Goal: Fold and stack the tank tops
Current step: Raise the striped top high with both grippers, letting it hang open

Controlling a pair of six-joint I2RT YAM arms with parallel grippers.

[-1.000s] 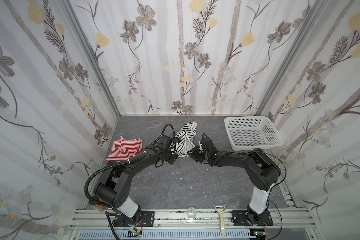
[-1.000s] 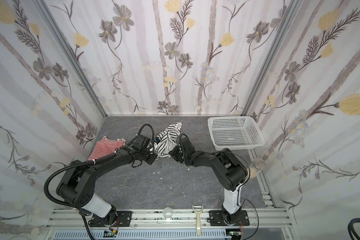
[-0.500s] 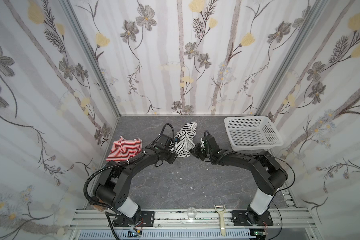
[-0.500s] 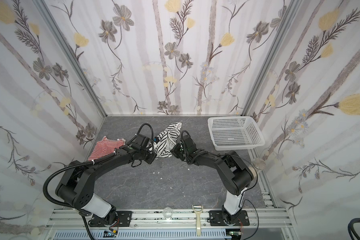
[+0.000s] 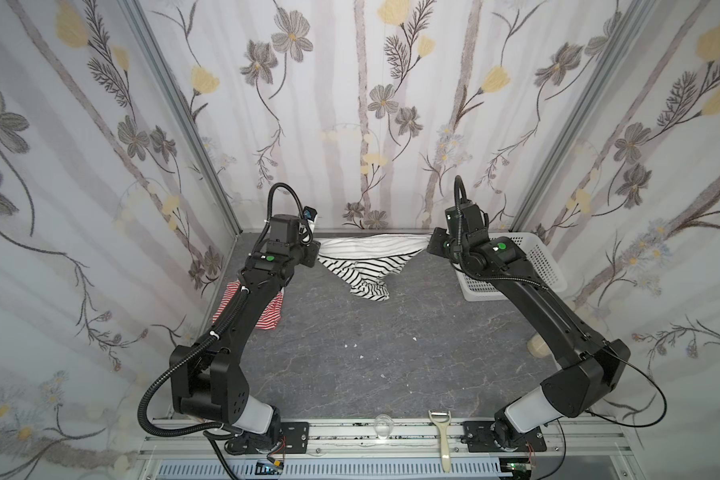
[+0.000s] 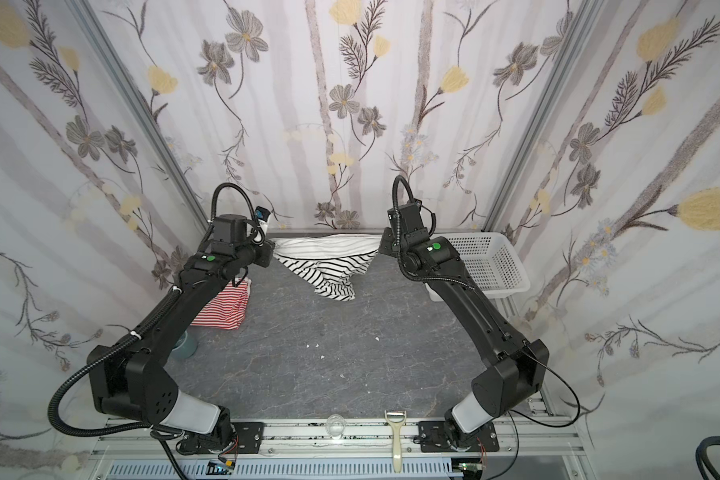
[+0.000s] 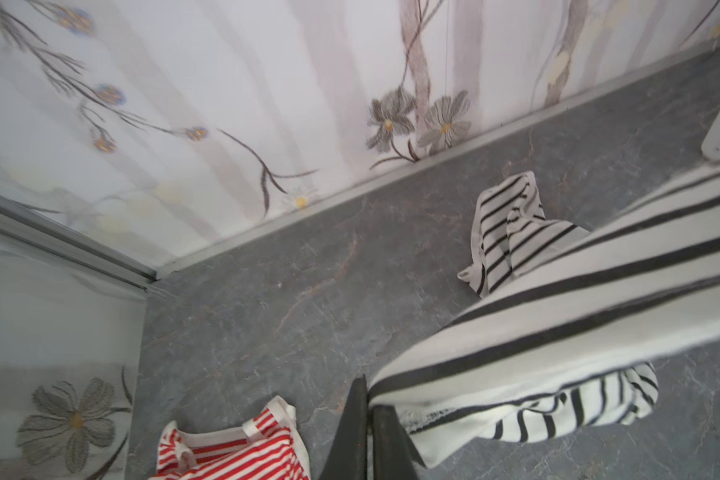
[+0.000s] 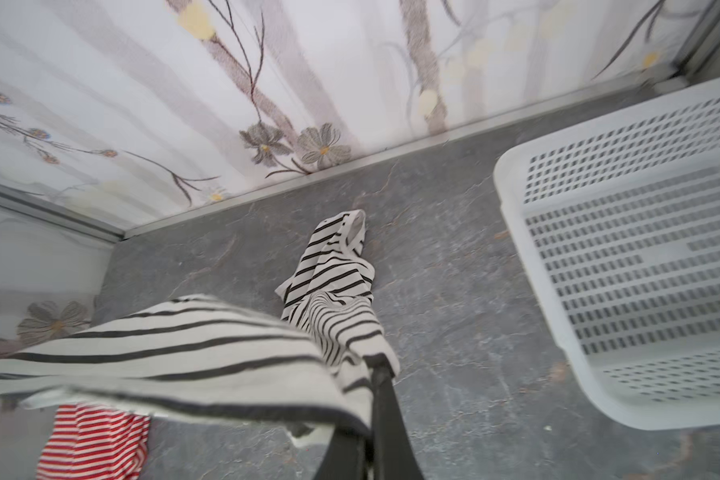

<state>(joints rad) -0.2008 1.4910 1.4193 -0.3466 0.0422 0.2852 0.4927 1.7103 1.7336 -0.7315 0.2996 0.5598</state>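
Pinching black-striped top (image 5: 366, 266) with left gripper (image 7: 368, 390) and right gripper (image 8: 376, 368); peeler (image 5: 443, 442) top views only

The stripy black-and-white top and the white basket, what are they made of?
The black-striped top looks like soft, matte knit cloth: it sags and creases where it hangs. The basket looks like stiff white plastic, slightly shiny, with neat rows of moulded holes.

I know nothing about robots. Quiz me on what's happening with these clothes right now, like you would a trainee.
1. True or false: the red-striped top lies on the table, in neither claw.
2. What do the left claw and right claw both pinch? A) black-striped top B) red-striped top C) nothing
3. Fill in: the white basket stands nearer the ___ claw.
Key: 1 true; 2 A; 3 right.
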